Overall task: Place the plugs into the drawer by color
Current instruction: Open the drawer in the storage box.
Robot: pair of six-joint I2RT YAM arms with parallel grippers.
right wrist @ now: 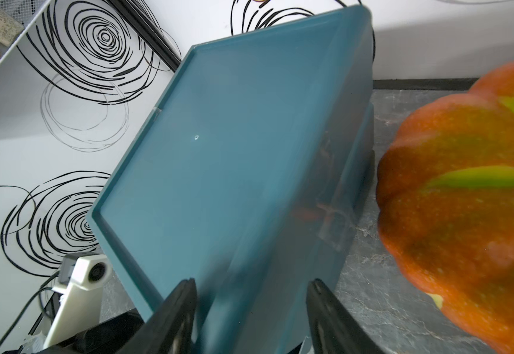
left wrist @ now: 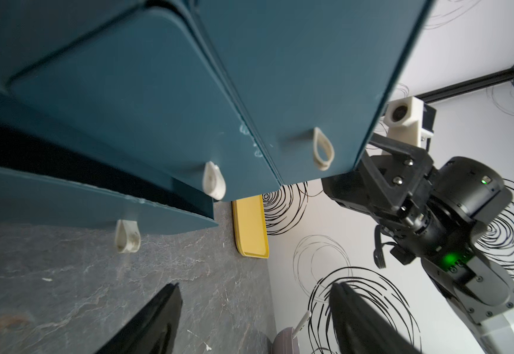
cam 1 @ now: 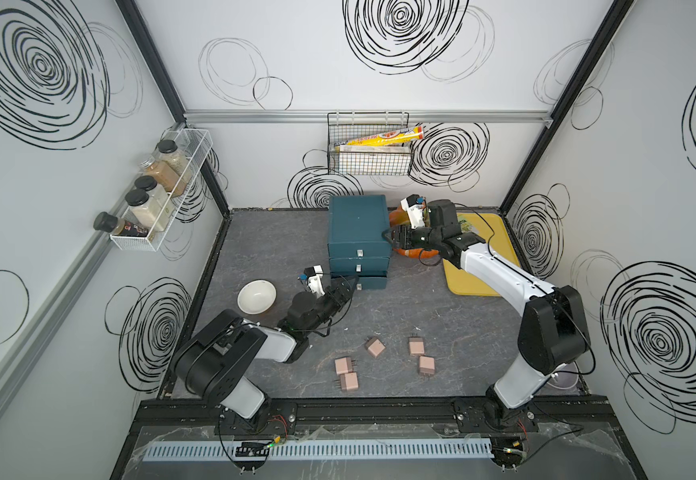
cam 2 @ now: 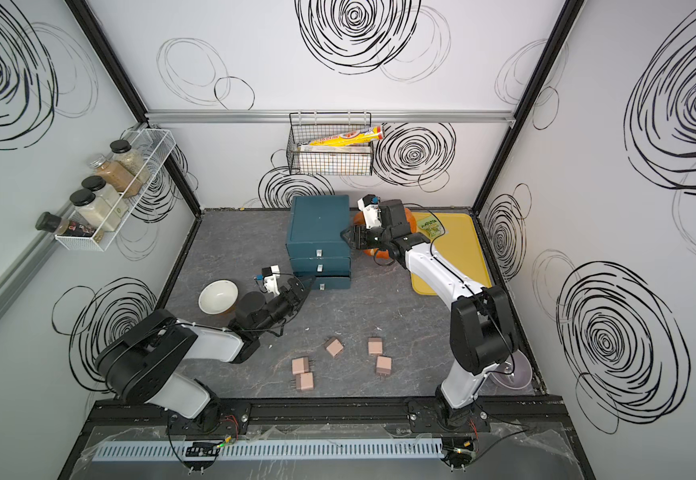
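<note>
Nearest us, five pink plugs (cam 1: 375, 347) lie loose on the counter (cam 1: 441, 332). Beyond, our left pincer (cam 1: 348, 286) gapes wide and empty at the drawer (cam 1: 357, 224), whose bottom tray stands ajar. Our right pincer (cam 1: 396, 239), half-parted and holding nothing, straddles its right top edge. No teal shows, so we judge it sorted; next, a separate tray must open for pink.

drawer (cam 1: 356, 224): I read it as smooth, matt plastic
tabletop (cam 1: 441, 328): matt, stone-veined
bowl (cam 1: 256, 296): glossy white
</note>
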